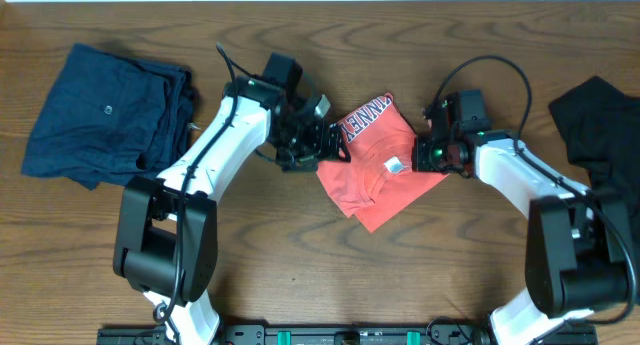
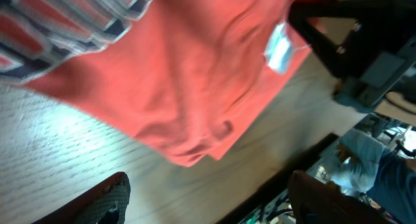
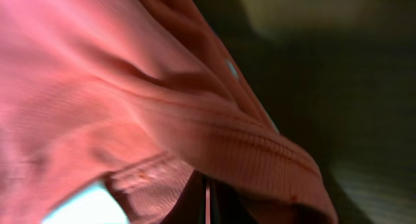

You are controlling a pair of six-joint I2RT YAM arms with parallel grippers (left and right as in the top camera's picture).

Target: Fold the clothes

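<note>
The coral-red T-shirt (image 1: 372, 173) lies folded into a small bundle at the table's middle, its navy-and-white lettering (image 1: 365, 118) facing up at the top left. My left gripper (image 1: 325, 143) is at the shirt's left edge. In the left wrist view its fingers (image 2: 208, 195) are spread wide with only bare table between them, and the shirt (image 2: 188, 74) lies just beyond. My right gripper (image 1: 424, 151) is at the shirt's right edge. In the right wrist view its jaws (image 3: 207, 198) are closed, with ribbed coral cloth (image 3: 214, 133) draped over them.
A navy-blue garment (image 1: 100, 115) lies folded at the far left. A black garment (image 1: 600, 125) lies at the far right edge. A white label (image 1: 394, 165) shows on the shirt. Bare wooden table (image 1: 330, 265) lies in front of the shirt.
</note>
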